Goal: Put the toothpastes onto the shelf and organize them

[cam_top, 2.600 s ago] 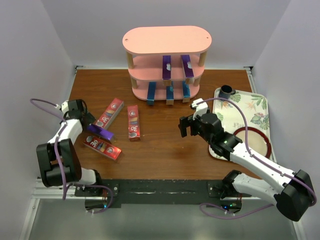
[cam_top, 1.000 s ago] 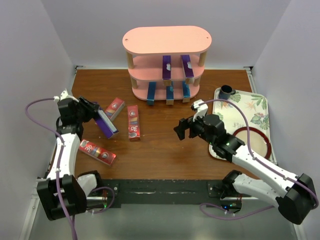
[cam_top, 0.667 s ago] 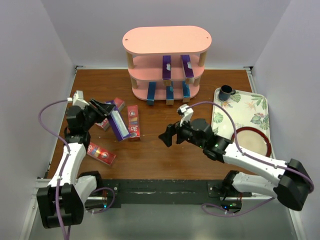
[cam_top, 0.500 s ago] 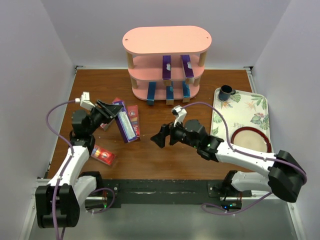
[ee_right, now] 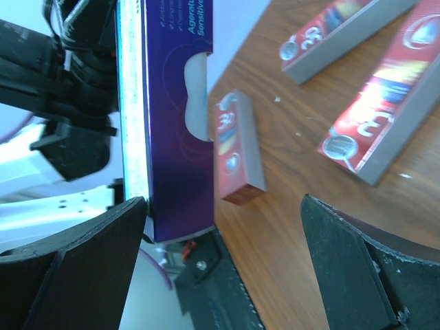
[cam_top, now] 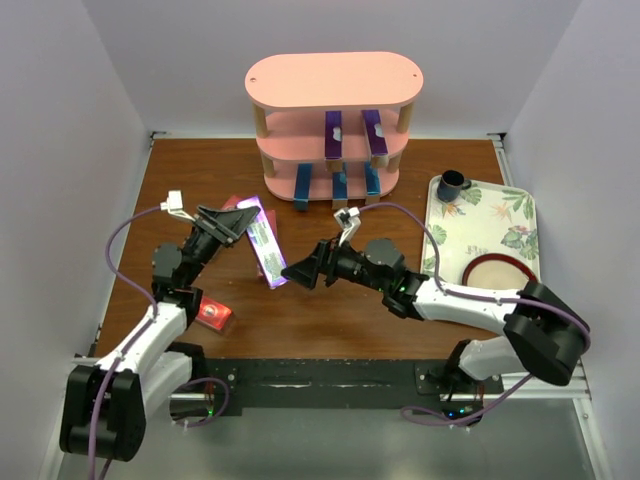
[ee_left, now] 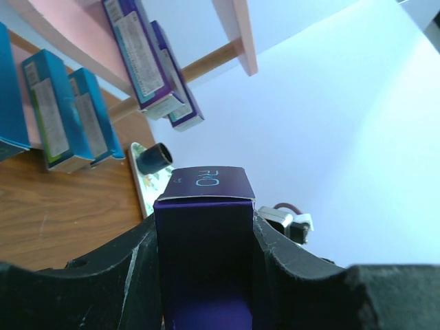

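Red cartons: 3, flat on the table. From above only 1 shows clearly, beside the left forearm; the left gripper and its load cover most of the other 2.
Left gripper: pinching the purple carton by its far end, a finger pressed on each long side.
Purple carton: lifted off the table and tilted, its free end pointing at the right arm.
Right gripper: fingers spread wide, gripping nothing. The carton's free end sits just beside 1 finger; I cannot tell if they touch.
Tray: floral, at the right, carrying a dark cup and a red-rimmed plate.
Shelf: at the far edge.
Shelved purple cartons: 2 on the middle tier.
Blue cartons: 3 side by side on the bottom tier.
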Tool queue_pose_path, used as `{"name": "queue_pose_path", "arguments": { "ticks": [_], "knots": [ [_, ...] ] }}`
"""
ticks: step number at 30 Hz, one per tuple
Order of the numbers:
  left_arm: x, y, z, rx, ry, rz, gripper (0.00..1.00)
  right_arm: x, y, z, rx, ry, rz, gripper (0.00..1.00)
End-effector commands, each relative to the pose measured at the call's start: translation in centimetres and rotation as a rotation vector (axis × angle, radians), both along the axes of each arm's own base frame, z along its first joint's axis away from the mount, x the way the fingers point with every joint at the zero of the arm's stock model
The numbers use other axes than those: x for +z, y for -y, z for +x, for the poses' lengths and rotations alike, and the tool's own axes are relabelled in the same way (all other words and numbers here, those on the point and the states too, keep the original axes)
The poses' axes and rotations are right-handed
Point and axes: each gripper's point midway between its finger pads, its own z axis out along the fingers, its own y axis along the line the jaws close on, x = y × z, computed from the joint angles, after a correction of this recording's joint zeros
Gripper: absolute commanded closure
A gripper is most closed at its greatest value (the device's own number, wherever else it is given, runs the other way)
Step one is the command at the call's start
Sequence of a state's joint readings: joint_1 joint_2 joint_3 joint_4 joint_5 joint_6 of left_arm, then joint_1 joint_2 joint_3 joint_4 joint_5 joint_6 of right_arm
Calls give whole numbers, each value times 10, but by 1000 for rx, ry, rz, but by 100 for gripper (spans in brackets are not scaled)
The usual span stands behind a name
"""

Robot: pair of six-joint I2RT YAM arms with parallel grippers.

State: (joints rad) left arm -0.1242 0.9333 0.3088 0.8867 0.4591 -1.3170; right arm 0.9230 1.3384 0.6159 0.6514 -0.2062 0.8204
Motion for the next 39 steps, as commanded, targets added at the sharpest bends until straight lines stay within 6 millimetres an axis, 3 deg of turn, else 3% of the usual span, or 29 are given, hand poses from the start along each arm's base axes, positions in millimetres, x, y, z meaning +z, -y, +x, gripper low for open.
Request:
{"name": "queue_pose_path", "arguments": {
  "ticks": [1, 11, 14, 20, 23, 24, 26, 27, 30, 34, 36, 38, 39],
  "knots": [
    [41, 3, -12, -9, 128, -107, 90, 43, -16, -7, 75, 36, 144, 2],
    [44, 7, -16, -24, 150, -193, 90, 50, -29, -18, 160, 41, 185, 7],
    [45, 9, -16, -30, 158, -200, 90, 50, -30, -19, 171, 41, 187, 14],
    [41, 6, -16, -14, 158, -210, 89, 54, -29, -23, 187, 53, 200, 41],
    [35, 7, -15, -13, 143, -204, 76, 58, -28, -24, 190, 64, 198, 51],
    [32, 7, -15, -14, 135, -205, 61, 59, -27, -23, 188, 76, 192, 56],
    [29, 7, -15, -14, 132, -199, 48, 55, -27, -22, 181, 69, 164, 60],
    [24, 7, -14, -11, 119, -195, 36, 59, -26, -22, 178, 88, 160, 65],
    [17, 6, -13, 3, 110, -178, 21, 60, -22, -20, 157, 104, 128, 72],
    [8, 6, -9, 24, 95, -131, 8, 55, -18, -17, 137, 113, 59, 73],
    [3, 5, -6, 43, 89, -82, 4, 58, -16, -10, 109, 144, 28, 73],
    [-10, 3, 4, 80, 49, 10, 2, 50, -11, -7, 91, 154, -49, 72],
    [-7, -1, 6, 113, 51, 40, 1, 46, -8, -2, 65, 145, -98, 72]
  ]
}}
